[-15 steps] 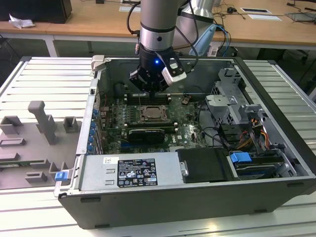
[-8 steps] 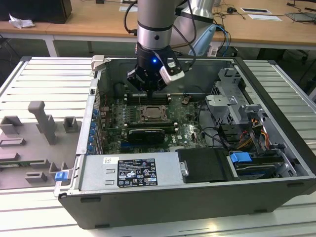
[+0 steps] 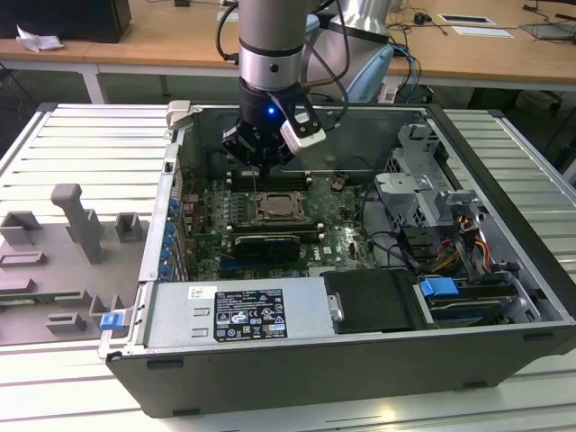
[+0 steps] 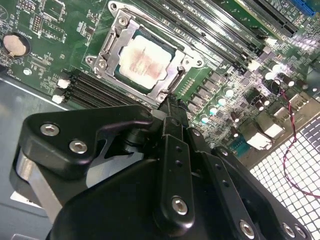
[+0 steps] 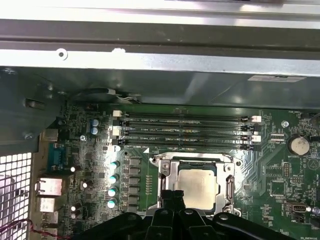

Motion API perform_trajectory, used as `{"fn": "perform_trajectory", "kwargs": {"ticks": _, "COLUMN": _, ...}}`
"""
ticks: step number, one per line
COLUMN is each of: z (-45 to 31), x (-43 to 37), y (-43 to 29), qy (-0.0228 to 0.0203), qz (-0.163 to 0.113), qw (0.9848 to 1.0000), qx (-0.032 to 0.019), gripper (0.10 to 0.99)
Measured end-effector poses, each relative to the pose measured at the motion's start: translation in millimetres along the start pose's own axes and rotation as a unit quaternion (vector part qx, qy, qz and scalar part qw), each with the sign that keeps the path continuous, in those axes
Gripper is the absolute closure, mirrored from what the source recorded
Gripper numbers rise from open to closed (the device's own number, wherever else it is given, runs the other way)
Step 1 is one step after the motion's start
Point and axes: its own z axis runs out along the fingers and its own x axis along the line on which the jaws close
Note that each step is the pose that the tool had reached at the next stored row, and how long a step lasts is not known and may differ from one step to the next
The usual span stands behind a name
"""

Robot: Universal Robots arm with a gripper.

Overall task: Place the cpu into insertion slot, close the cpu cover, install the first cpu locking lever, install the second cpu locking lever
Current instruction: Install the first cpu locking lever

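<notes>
Scene: an open computer case (image 3: 360,378) on a ribbed bench, with the robot arm reaching down into it.
Gripper: the gripper (image 3: 267,160) hangs just above the motherboard (image 5: 280,170), near the memory slots (image 5: 185,132). In both wrist views its fingertips (image 4: 172,102) look pressed together, with nothing between them.
Cpu: the cpu (image 5: 197,187) lies flat in the insertion slot (image 5: 196,165), pale metal top facing up.
Cover: the cpu cover (image 4: 114,37) lies down around the chip, which shows through its square window.
</notes>
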Motion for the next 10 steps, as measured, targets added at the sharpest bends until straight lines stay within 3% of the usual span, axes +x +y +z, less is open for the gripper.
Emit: {"fn": "perform_trajectory", "kwargs": {"ticks": 10, "z": 0.1, "x": 2.6, "y": 0.1, "qy": 0.0000, "qz": 0.000, "qw": 1.0000, "qx": -0.0005, "gripper": 0.980}}
